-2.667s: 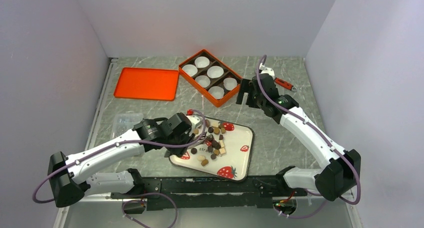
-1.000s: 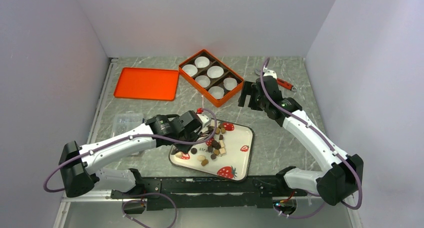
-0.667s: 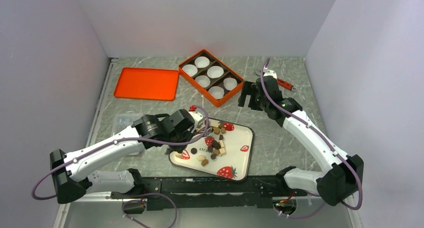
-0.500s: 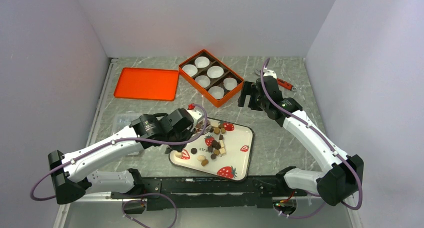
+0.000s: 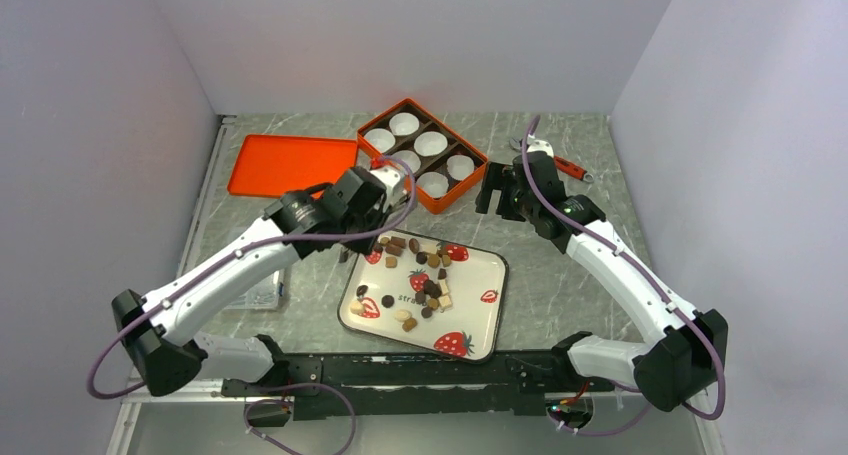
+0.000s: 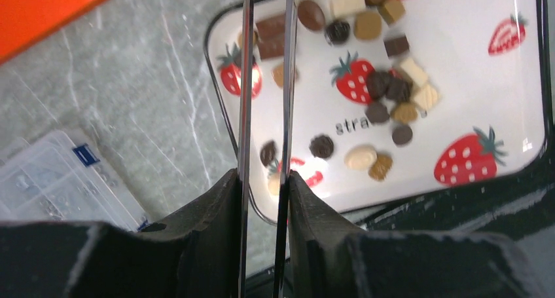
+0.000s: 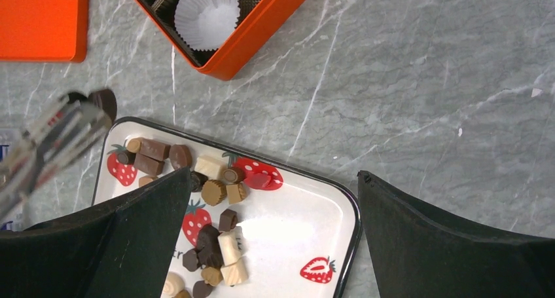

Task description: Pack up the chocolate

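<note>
At the far left an orange lid lies flat on the surface. Nearer, a clear plastic case is largely hidden under the arm from above but is shown plainly by the left wrist view. The left end effector is clenched on a pair of tweezers, whose thin blades can be made out only in the wrist views. It is held above the far-left corner of the tray. A dark piece is seen at the blurred tweezer tips in the right wrist view alone, over the surface between tray, lid and orange box. The rest of the chocolate lies scattered over the far, middle and near-left parts of the tray, below that end effector and apart from it. White paper cups are seated in the box's compartments. The right end effector is released, its jaws spread wide, and is held just right of the box's near corner, beyond the tray's far edge. Open surface is left to the right of the tray, and a red-handled tool lies towards the right wall.
</note>
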You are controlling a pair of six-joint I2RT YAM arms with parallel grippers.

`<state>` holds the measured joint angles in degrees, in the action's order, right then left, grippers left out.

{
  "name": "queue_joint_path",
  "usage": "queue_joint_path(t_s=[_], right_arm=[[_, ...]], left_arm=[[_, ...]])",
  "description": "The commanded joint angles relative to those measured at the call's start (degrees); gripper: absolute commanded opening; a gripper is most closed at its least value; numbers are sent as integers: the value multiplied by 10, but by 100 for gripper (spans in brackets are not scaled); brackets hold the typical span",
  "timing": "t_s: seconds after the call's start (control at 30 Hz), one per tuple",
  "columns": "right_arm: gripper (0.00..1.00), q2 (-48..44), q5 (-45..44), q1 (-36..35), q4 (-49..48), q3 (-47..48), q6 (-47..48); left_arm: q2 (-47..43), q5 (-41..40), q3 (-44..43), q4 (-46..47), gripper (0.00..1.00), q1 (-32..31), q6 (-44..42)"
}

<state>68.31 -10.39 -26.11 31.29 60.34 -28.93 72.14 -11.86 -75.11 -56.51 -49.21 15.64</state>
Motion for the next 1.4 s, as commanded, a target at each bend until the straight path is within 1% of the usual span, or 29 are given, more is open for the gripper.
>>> queue_joint_path(t_s=[0.0,0.17,0.37,0.53,0.73,0.9,1.1,1.23,1.37], right_arm=[[100,-20,-7,2,2,24,4],[100,-22,-6,2,4,28,4],[100,-22,-1,2,9,32,2],[100,-24,3,2,13,39,2],[100,-25,4,2,19,48,4],[100,-24,8,2,24,52,4],[100,-22,9,2,31,56,5],[100,-19,7,2,31,55,5],[100,-19,7,2,29,55,6]], left_arm=[[42,-10,-52,73,26,47,-41],[132,-37,-116,112,26,93,-58],[225,-36,-191,158,27,143,-67],[296,-30,-236,192,27,175,-79],[378,7,-297,220,27,212,-94],[437,23,-354,234,27,227,-104],[503,48,-421,221,28,237,-106],[529,48,-442,216,29,239,-104],[539,47,-445,220,31,243,-100]])
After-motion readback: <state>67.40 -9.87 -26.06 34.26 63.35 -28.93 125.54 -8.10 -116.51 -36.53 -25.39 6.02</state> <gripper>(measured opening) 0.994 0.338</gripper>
